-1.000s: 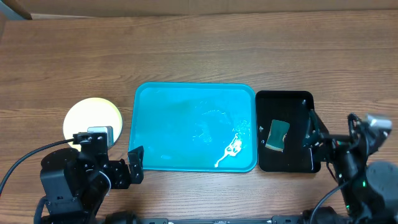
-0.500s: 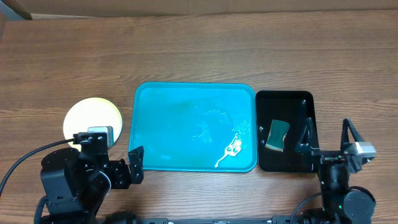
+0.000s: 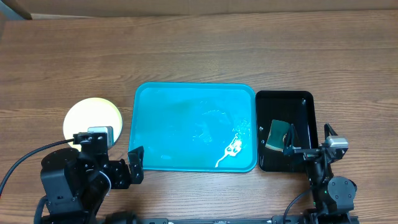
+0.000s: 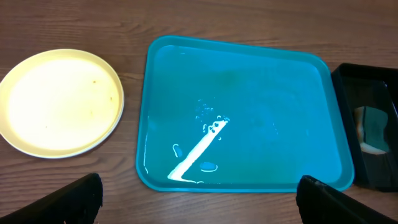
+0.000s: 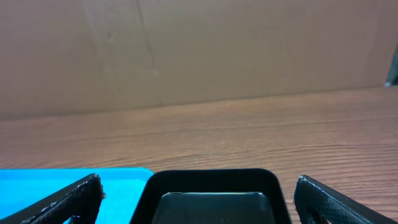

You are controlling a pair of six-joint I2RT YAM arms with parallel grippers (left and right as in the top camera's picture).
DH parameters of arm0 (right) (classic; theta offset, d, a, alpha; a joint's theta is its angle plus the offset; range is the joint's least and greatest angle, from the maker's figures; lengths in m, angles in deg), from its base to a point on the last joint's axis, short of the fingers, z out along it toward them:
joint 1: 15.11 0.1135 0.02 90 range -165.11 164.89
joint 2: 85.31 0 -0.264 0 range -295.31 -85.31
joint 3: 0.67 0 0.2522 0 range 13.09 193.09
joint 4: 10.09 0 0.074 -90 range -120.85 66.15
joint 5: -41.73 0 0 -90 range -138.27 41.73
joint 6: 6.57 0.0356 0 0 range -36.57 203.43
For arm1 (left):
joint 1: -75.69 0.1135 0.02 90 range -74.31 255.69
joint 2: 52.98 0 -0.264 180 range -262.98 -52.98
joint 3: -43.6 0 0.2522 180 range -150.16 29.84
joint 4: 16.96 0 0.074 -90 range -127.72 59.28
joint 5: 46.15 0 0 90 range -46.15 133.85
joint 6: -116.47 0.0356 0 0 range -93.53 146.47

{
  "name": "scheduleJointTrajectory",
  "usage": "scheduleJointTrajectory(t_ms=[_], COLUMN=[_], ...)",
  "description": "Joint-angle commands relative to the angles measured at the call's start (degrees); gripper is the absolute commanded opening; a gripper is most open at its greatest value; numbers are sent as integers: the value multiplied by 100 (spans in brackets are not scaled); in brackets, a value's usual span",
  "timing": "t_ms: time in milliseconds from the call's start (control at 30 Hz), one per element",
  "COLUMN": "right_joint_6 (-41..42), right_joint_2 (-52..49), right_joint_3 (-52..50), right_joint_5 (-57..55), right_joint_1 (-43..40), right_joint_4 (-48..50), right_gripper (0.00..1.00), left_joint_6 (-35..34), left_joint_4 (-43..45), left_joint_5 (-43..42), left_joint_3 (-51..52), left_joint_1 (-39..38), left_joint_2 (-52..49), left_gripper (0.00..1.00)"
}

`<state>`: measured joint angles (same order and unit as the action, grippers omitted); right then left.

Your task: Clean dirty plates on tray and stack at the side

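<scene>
Wooden table [image 3: 199, 50] stretches wide beyond the tray [image 3: 180, 118]; left end effector [image 4: 199, 182] and right end effector [image 5: 198, 182] both stand spread.

A robotics lab bench: a wood-grain table [image 3: 199, 50], a black left arm [image 3: 68, 180] and right arm [image 3: 333, 190] at its near edge, a loose cable [image 3: 18, 165], and a plain brown board [image 5: 186, 50] behind its far edge.

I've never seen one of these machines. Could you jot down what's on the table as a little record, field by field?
Blue tray: centre of the table, no plates on it, white wet streak near its front right corner
Plate: pale yellow, on the table left of the blue tray
Black tray: right of the blue tray, holds a sponge
Left claw: open, empty
Right claw: open, empty
</scene>
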<state>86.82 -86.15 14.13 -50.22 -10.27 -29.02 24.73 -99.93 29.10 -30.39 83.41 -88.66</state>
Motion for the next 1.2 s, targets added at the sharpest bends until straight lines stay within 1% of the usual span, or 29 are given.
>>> scheduleJointTrajectory(t_ms=[0, 1000, 1067, 1167], right_joint_6=[-46, -46, -46, -46], right_joint_2=[68, 68, 68, 68], right_joint_3=[-57, -57, -57, -57], right_joint_5=[101, 101, 101, 101], right_joint_1=[-37, -37, -37, -37], right_joint_4=[35, 35, 35, 37], right_gripper=[100, 100, 100, 100], left_joint_6=[-122, -120, 59, 72], left_joint_4=[2, 0, 4, 205], left_joint_5=[13, 13, 245, 525], left_joint_3=[17, 26, 28, 120], left_joint_1=[-26, -26, -26, -39], left_joint_2=[7, 42, 105, 286], left_gripper=[100, 100, 100, 100])
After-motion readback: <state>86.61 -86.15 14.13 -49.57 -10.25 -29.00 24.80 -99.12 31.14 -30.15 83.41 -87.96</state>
